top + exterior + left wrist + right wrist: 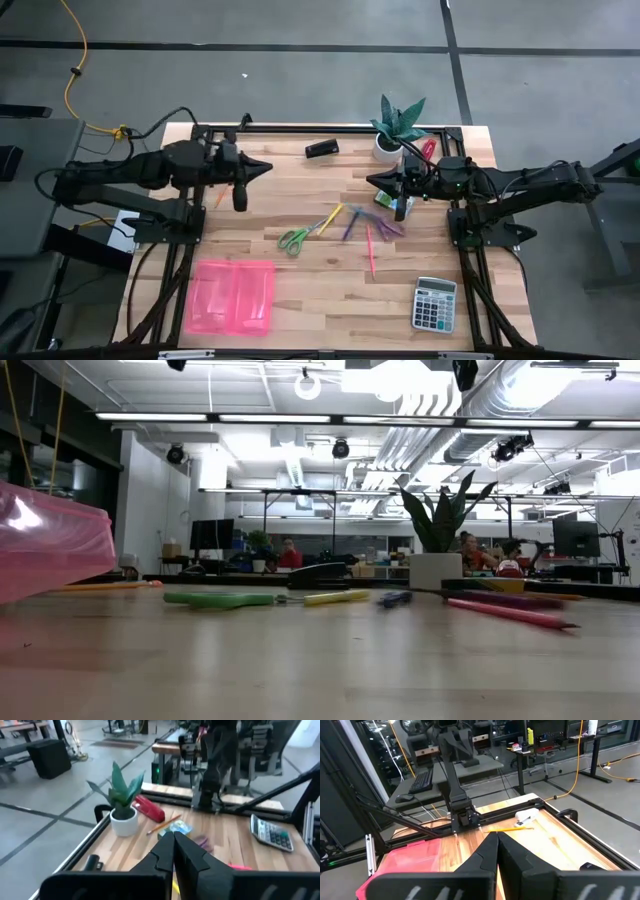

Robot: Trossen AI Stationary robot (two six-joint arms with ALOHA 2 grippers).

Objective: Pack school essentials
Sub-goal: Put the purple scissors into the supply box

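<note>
Your school essentials lie loose across the middle of the tabletop [330, 290]. The green-handled scissors [294, 239] sit left of centre, blades pointing toward the far right, with a yellow pencil [331, 217] just beyond their tips. A blue pencil [351, 224] lies beside that, and a red pencil [371, 249] runs toward the near edge. The purple-handled scissors [385, 226] rest just right of the blue pencil, near the small green-blue box [385, 201], which sits partly under the right arm. An orange pencil [219, 199] lies at the far left, close below the left arm.

A pink translucent case [231, 296] sits at the near left, well apart from the scattered items. You will find a grey calculator [435, 304] at the near right, a potted plant [396, 130] at the far right with a red oblong object [429, 149] beside it, and a small black object [321, 149] along the far edge.

Your left end effector [266, 169] hovers above the far left of the tabletop, fingers pressed together and holding nothing. Your right end effector [372, 181] hovers opposite it at the far right, also fingers together and empty; the two tips point toward each other.
</note>
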